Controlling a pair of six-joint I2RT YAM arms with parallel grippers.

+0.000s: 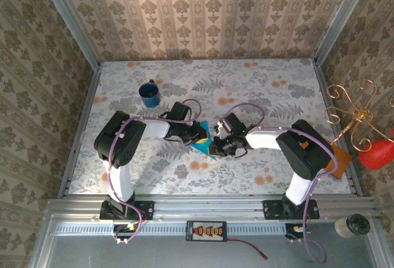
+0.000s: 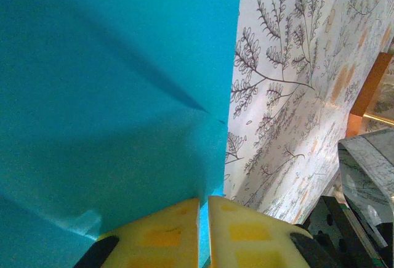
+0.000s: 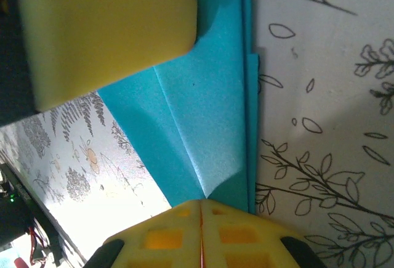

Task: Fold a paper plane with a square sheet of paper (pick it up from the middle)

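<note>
Top external | mug (image 1: 149,93) upright, inside too dark to tell | paper (image 1: 203,146) near

mug (image 1: 149,93): dark blue, upright, far-left of tabletop | tabletop (image 1: 258,89): pale cloth, fern and orange flower print | board (image 1: 340,160): orange-brown, flat, at right edge | wire stand (image 1: 354,111): gold, curled, beyond right edge, red round object (image 1: 377,154) just beside it | walls (image 1: 203,15): patterned beige wallpaper | connector box (image 1: 206,231): black, near rail
</note>
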